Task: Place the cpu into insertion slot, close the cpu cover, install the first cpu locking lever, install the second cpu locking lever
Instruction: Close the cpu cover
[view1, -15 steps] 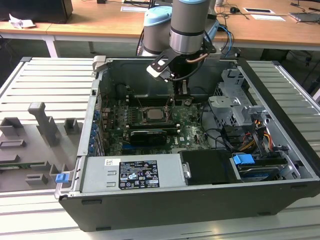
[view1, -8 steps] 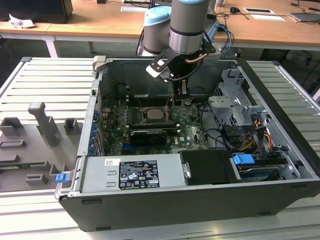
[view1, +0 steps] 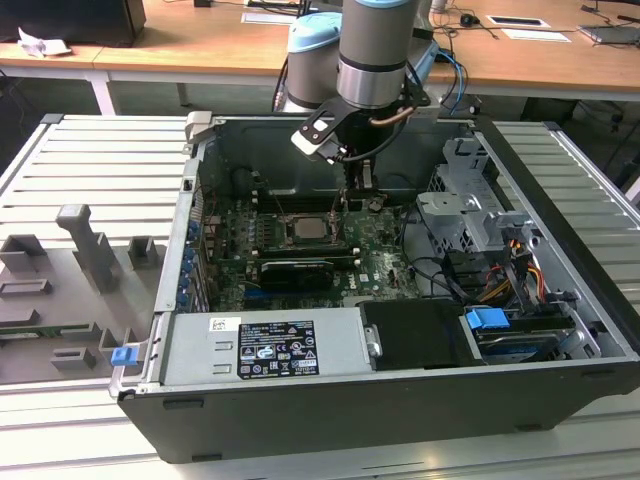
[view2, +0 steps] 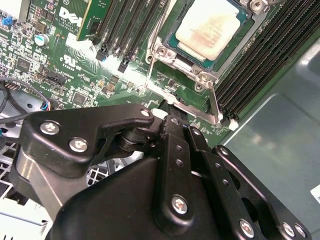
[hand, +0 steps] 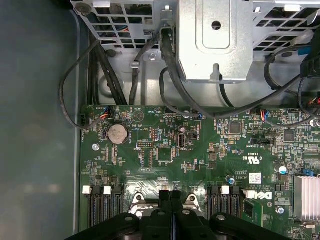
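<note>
— Exterior view: what surrounds the computer case (view1: 300, 420)?
— A ribbed grey desk (view1: 90, 170) beneath, wooden desks (view1: 200, 50) behind. The clenched tool (view1: 340, 203) stands just beside the cpu (view1: 305, 230), seated in the insertion slot (view1: 283, 232).

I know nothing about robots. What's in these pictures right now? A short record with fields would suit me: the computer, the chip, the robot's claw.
setting: open black computer case on a grey slatted table
board: green motherboard
cpu: pale silvery square chip, lying flat in its place on the board
cpu cover: thin silver metal frame, raised open beside the chip
gripper: black two-fingered gripper, fingers together, tips at the frame's edge beside a thin metal lever; whether they touch it cannot be told
</note>
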